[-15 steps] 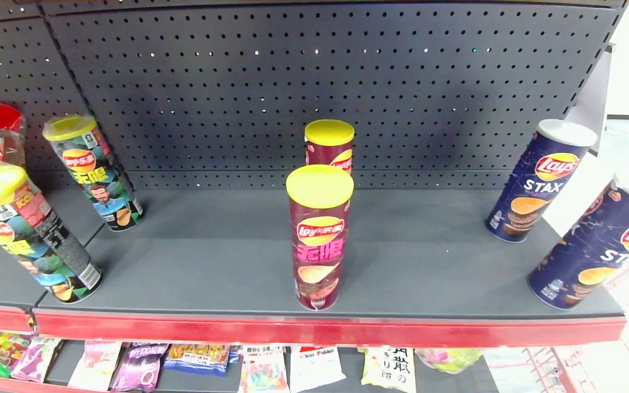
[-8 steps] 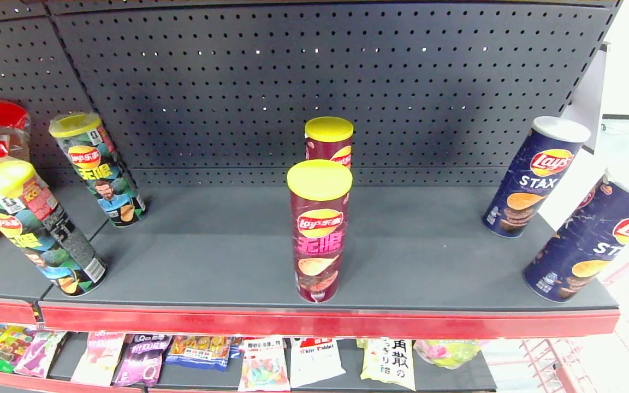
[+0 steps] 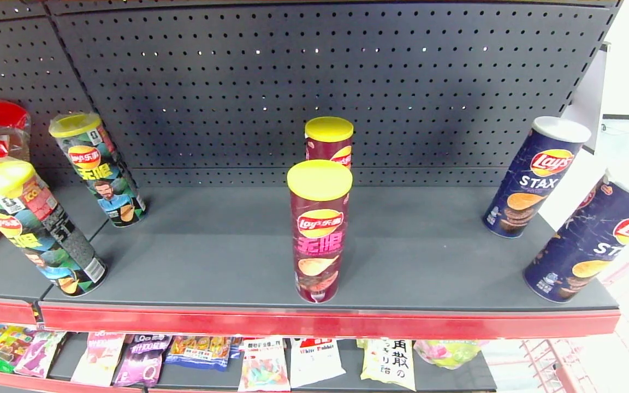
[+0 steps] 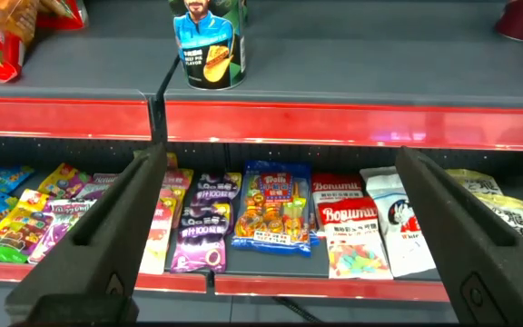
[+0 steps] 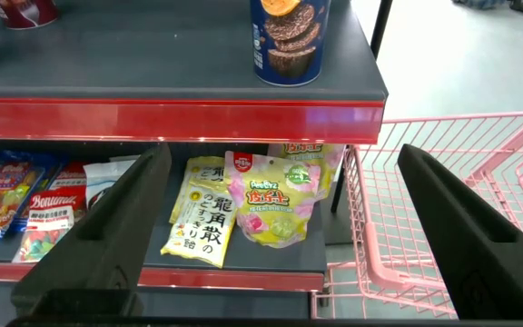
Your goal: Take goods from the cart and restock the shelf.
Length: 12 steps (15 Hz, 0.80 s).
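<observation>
While both arms sit low in front of the shelving, your left gripper (image 4: 281,159) is spread wide with nothing in it, facing the snack packets (image 4: 271,213) on the lower level. On the shelf (image 3: 211,245) above you have, from the left, two green cans (image 3: 30,229) with yellow lids, one near the front edge and one farther back; two maroon cans (image 3: 319,234) in the middle, one behind the other; and two blue cans (image 3: 535,177) at the right end, again near and far. Your right gripper (image 5: 284,153) is likewise wide and empty, with the pink cart (image 5: 479,116) just beside the shelf's right end.
</observation>
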Available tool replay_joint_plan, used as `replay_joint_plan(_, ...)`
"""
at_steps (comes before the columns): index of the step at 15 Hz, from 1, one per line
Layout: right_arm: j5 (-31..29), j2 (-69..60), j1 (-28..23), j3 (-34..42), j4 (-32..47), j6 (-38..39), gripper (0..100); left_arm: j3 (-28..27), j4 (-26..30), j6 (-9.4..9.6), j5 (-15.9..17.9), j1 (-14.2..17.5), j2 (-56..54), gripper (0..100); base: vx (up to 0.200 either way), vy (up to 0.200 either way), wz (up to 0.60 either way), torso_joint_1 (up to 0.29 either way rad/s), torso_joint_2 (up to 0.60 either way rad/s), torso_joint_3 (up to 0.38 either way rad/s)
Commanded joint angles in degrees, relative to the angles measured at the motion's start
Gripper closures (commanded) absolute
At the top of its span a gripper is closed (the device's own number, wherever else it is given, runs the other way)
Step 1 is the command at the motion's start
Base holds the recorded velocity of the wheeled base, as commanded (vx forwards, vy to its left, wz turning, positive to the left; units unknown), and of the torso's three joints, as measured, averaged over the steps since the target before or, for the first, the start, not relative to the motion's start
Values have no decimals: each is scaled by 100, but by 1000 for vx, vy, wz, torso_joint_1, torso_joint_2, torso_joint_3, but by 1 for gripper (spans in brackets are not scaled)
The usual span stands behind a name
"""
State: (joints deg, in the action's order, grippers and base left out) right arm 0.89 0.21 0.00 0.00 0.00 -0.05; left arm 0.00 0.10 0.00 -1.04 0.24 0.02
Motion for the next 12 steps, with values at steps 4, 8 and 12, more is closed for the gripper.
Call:
replay_joint_plan(4,8,-3,0,0,0,-21,0,0,-1,0,-2,2,-2,0,0,0,0,0,0,0)
replay_joint_plan(8,8,-3,0,0,0,-13,0,0,-1,0,-2,2,-2,0,0,0,0,0,0,0)
replay_joint_plan(12,8,-3,0,0,0,-4,0,0,-1,0,-2,2,-2,0,0,0,0,0,0,0)
